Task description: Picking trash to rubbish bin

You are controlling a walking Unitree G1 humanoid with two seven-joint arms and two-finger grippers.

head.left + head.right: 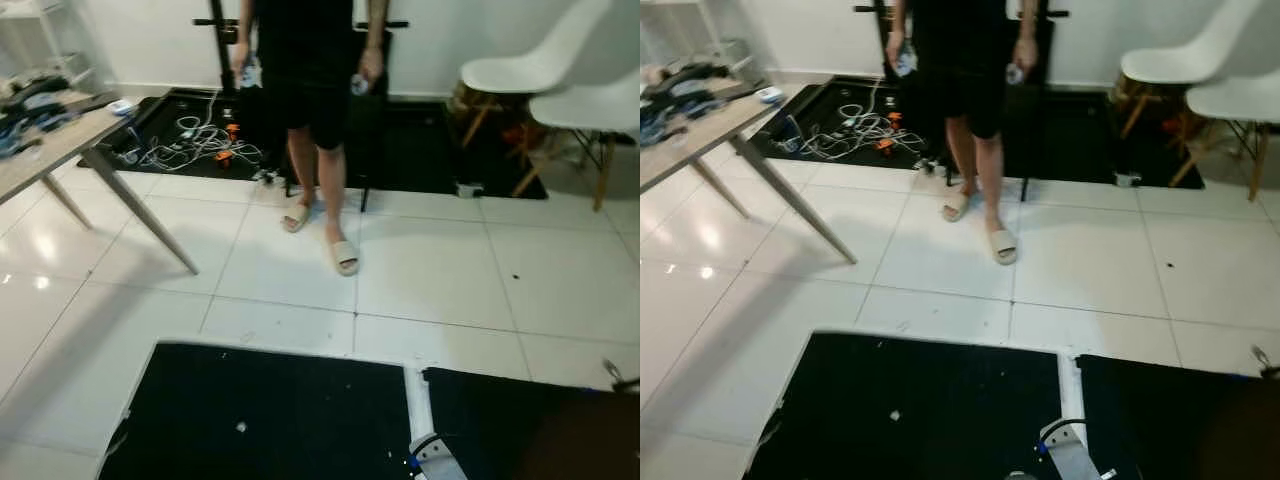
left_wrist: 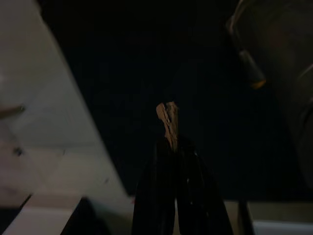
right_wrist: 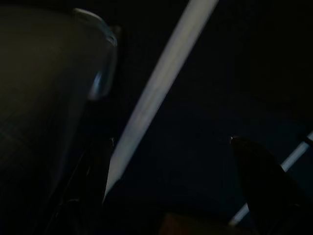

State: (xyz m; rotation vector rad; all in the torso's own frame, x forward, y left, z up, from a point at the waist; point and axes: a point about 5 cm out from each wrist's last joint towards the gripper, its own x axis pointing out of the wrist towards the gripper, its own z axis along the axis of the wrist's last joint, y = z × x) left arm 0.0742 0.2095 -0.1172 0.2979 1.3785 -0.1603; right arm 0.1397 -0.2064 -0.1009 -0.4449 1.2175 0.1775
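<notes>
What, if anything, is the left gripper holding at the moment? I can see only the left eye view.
Observer: In the left wrist view, the left gripper is shut on a small tan scrap, pinched at its tips above a black mat.
Operator: Thank you. How does the right gripper stand?
Observer: In the right wrist view, the right gripper is open, its fingers wide apart with nothing between them.
Operator: What lies below it?
Observer: A dark surface crossed by a pale strip.
</notes>
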